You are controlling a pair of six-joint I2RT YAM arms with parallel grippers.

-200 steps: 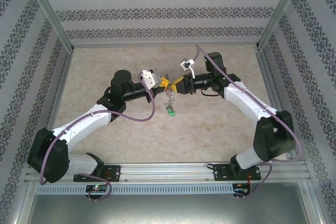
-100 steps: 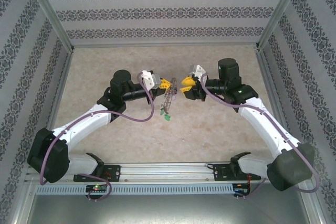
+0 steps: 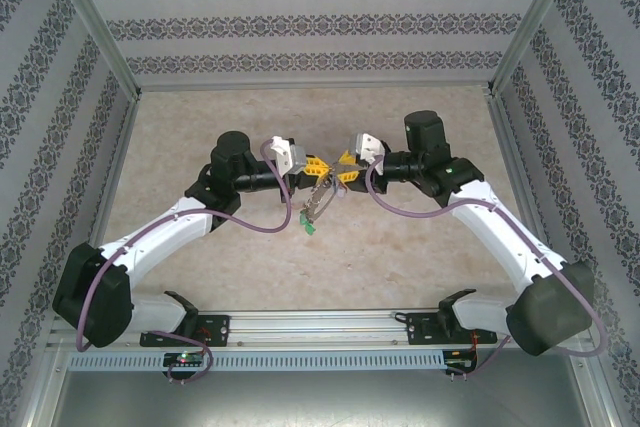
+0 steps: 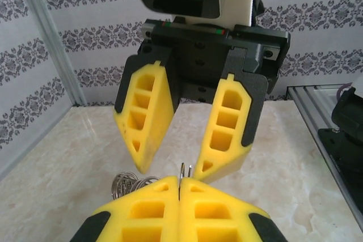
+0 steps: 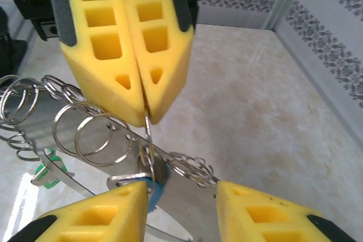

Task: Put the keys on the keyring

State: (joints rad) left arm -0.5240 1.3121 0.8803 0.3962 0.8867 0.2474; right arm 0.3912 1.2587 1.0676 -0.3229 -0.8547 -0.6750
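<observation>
right fingers (image 3: 345, 161) drew nearer, partly open; left fingers (image 4: 178, 211) pinch the thin wire keyring (image 5: 148, 131).

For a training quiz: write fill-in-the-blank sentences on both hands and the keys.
The left hand is ___ on the keyring.
The right hand has its fingers ___.
The key nearest the arm bases in the top view has a ___ cap.
Missing words: shut; open; green.
</observation>
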